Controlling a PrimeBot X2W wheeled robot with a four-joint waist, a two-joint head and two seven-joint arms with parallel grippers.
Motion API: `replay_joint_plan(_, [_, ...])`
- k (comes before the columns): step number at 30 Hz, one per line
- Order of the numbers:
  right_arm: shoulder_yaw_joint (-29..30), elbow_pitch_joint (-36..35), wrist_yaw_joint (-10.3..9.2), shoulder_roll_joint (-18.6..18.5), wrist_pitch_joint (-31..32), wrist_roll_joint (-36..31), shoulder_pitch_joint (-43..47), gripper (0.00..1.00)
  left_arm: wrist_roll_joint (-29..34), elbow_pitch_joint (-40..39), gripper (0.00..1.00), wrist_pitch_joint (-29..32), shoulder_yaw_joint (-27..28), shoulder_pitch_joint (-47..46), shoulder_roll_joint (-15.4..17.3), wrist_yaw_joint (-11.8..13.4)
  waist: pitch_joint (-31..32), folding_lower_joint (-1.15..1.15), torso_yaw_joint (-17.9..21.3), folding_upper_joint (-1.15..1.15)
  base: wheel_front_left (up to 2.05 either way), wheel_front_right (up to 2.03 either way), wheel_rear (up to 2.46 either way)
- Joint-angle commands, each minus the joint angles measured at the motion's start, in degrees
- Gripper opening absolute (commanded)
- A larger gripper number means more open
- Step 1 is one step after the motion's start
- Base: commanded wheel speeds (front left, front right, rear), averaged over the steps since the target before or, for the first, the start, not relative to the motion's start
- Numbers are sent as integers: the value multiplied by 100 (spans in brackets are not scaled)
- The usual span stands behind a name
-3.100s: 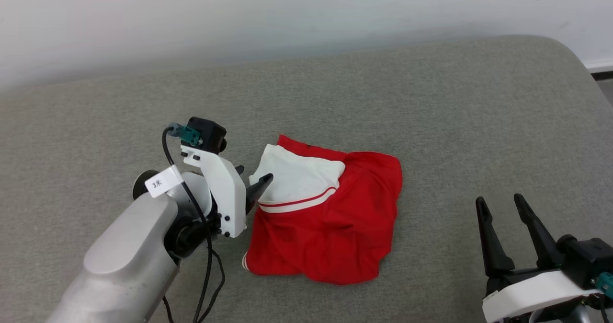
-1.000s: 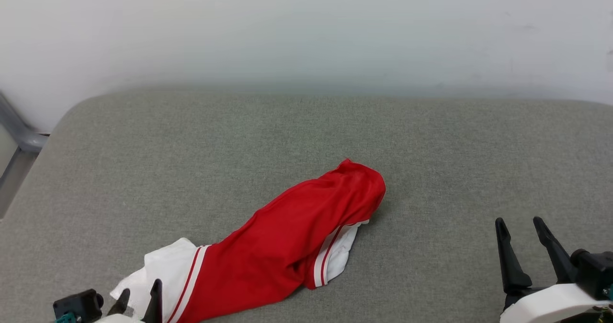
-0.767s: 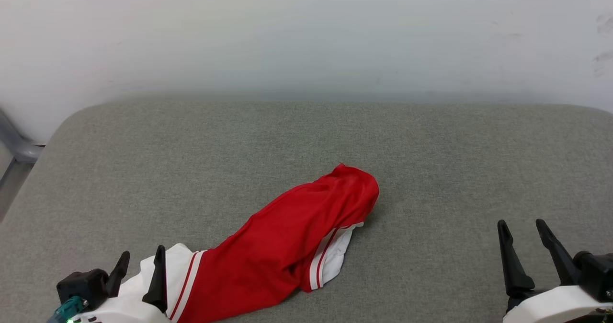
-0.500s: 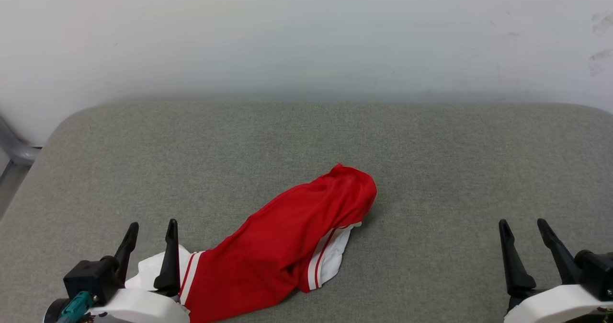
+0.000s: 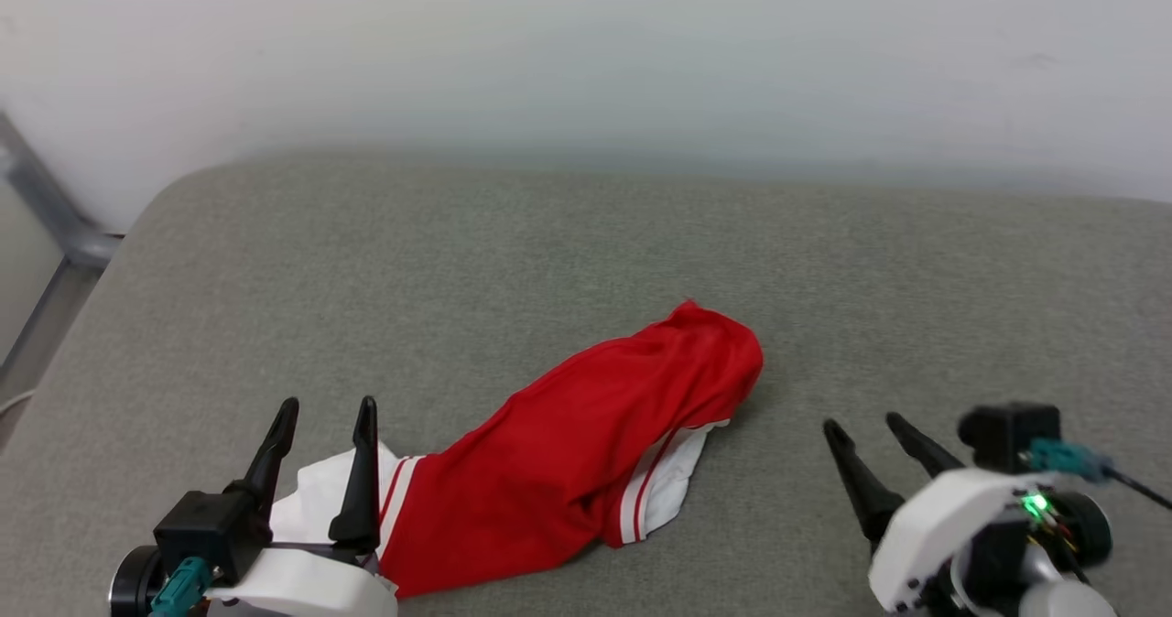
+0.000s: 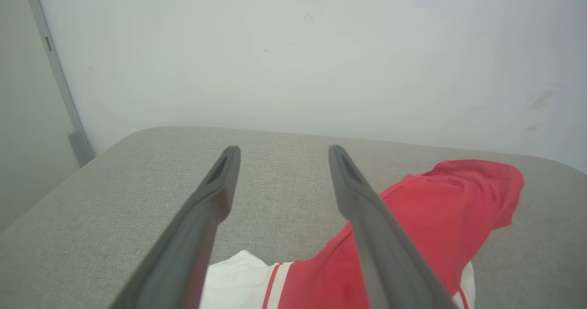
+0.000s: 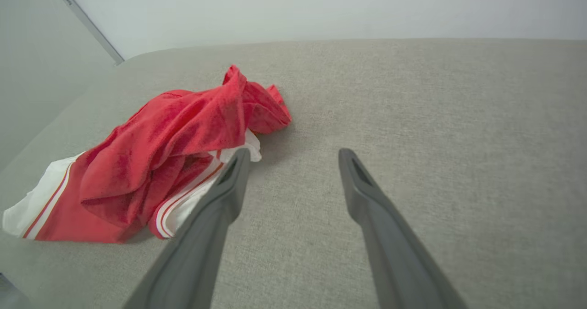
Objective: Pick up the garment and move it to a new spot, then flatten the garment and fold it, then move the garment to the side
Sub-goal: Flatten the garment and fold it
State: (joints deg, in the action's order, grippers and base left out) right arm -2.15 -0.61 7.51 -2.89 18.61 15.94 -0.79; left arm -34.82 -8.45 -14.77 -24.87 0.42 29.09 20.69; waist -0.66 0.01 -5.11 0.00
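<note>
Plainly the garment (image 5: pixel 568 452) lies crumpled just beside the open, empty left jaws, apart from the open, empty right jaws, so flattening, folding and setting aside remain.

The left gripper (image 5: pixel 328 404) has two long, tapering black fingers (image 5: pixel 361 470) set in a white shell (image 5: pixel 293 591), with a black camera block (image 5: pixel 211 535) and a teal connector (image 5: pixel 183 583) beside it. The right gripper (image 5: pixel 862 421) is built alike. A small green light (image 5: pixel 1036 504) glows on its wrist, and a thin black cable (image 5: pixel 1140 492) runs off to the right.
</note>
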Motion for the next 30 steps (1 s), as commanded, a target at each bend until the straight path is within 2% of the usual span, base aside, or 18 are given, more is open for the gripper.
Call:
replay_joint_plan(1, [-92, 32, -4, 5, 152, 41, -234, 100, 32, -11, 100, 1, -9, -104, -34, -23, -136, -1, -165, 0, 0, 0, 0])
replay_joint_plan(7, [-569, 272, -4, -193, 769, 122, -1031, 100, 51, 54, 100, -12, -37, -346, -150, -122, -410, -1, -512, 0, 0, 0, 0])
replay_joint_plan(13, [-738, 654, -4, -383, 1621, 185, -1569, 100, 92, 175, 100, -37, -43, -602, -330, -295, -694, -1, -758, 0, 0, 0, 0])
replay_joint_plan(17, [-783, 721, -4, -460, 1836, 240, -1756, 100, 96, 242, 100, -43, -4, -683, -417, -376, -811, -1, -811, 0, 0, 0, 0])
replay_joint_plan(18, [-810, 720, -4, -481, 1849, 274, -1820, 49, 108, 265, 100, -46, 12, -696, -448, -408, -844, -1, -822, 0, 0, 0, 0])
replay_joint_plan(19, [-835, 711, -4, -491, 1857, 300, -1893, 13, 123, 285, 100, -48, 28, -703, -483, -423, -878, -1, -827, 0, 0, 0, 0])
replay_joint_plan(20, [-862, 704, -4, -522, 1858, 303, -1975, 0, 134, 300, 100, -49, 46, -715, -515, -456, -912, -1, -827, 0, 0, 0, 0])
replay_joint_plan(26, [-1136, 640, -4, -870, 1932, 190, -2775, 0, 264, 323, 100, -48, 224, -826, -688, -632, -1133, -1, -843, 0, 0, 0, 0])
replay_joint_plan(30, [-1289, 903, -4, -1116, 1953, 62, -3571, 0, 353, 369, 100, -48, 320, -987, -815, -812, -1352, -1, -932, 0, 0, 0, 0])
